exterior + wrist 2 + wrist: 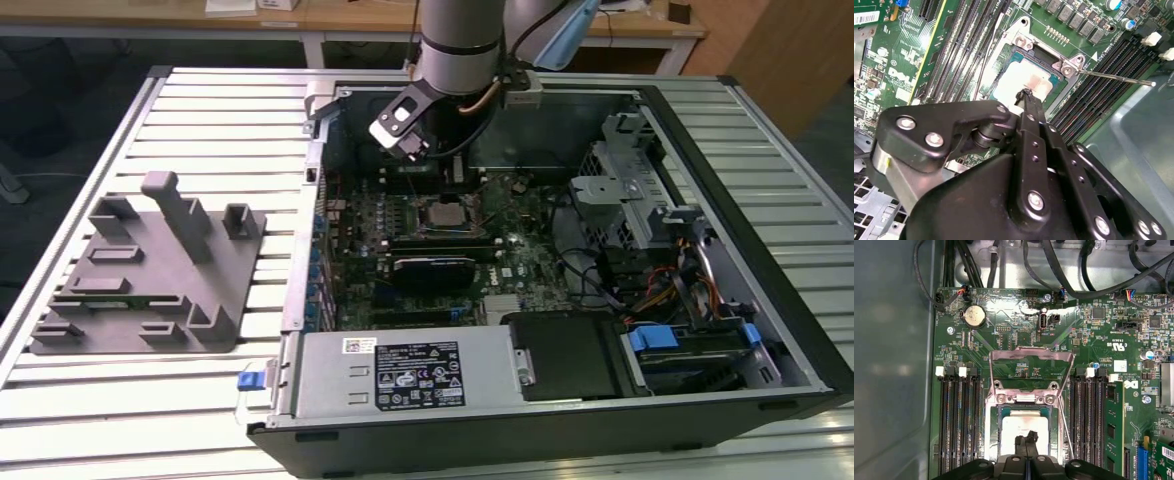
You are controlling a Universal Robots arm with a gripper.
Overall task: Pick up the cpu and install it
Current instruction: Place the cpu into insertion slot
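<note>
Second wrist view: I read the gripper (pixel 1026 95) fingers clenched together, empty, with the tips straight above the cpu (pixel 1015 77), which lies flat in its socket (pixel 1016 42).
First wrist view: same alignment; I cannot tell contact.
Exterior view: the arm stands over the computer case (pixel 534 425) at its far end.

The work table (pixel 200 110) has a top of pale metal slats running across it in long ribbed rows, with a thin dark rim along its edge. Behind it stands a light wooden desk (pixel 334 18) on white legs (pixel 311 48), with a few small white items (pixel 230 6) lying on it. Dark floor (pixel 67 80) shows beneath the desk and on the exterior view's left. A brown wooden panel (pixel 787 50) rises at the exterior view's far right corner. The light is even and soft, leaving mild sheen on the slats.
</note>
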